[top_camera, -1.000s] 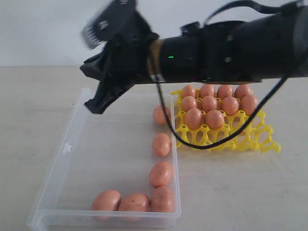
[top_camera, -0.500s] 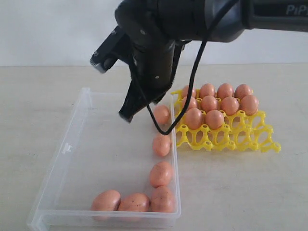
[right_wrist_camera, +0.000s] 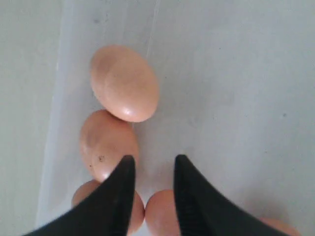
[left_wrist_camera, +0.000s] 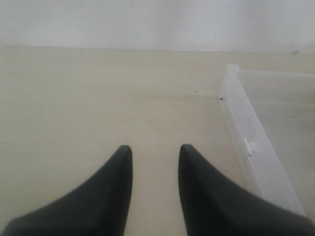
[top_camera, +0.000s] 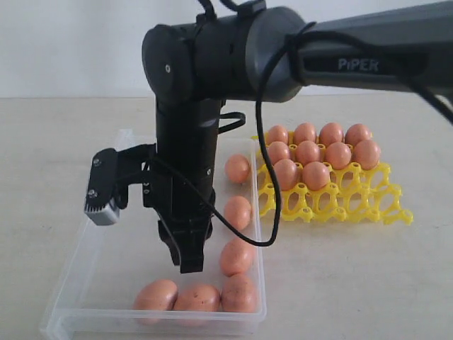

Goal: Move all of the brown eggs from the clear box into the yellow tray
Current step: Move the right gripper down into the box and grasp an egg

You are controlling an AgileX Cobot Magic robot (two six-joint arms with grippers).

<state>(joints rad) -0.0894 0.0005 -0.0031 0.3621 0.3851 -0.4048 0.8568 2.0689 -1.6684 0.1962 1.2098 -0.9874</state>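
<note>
The clear box (top_camera: 71,283) lies on the table's left half with several brown eggs (top_camera: 236,256) along its right wall and near end. More eggs (top_camera: 316,175) sit in the yellow tray (top_camera: 368,207) just to its right. My right gripper (top_camera: 190,263) reaches across and points down inside the box, open and holding nothing, just above the near row of eggs (top_camera: 197,297). In the right wrist view the gripper (right_wrist_camera: 154,160) hangs over the box floor (right_wrist_camera: 221,73) beside a speckled egg (right_wrist_camera: 107,145). My left gripper (left_wrist_camera: 154,150) is open over bare table beside the box wall (left_wrist_camera: 246,132).
The right arm's dark forearm (top_camera: 368,57) spans the scene above the tray, with a black cable (top_camera: 263,177) looping down in front of the tray's left cups. A wrist camera block (top_camera: 102,191) hangs over the box's left wall. Bare tabletop (top_camera: 354,283) surrounds both containers.
The right arm has swung down from above the box's far end into the box, toward its near end. Its jaws have parted. The eggs have not moved.
</note>
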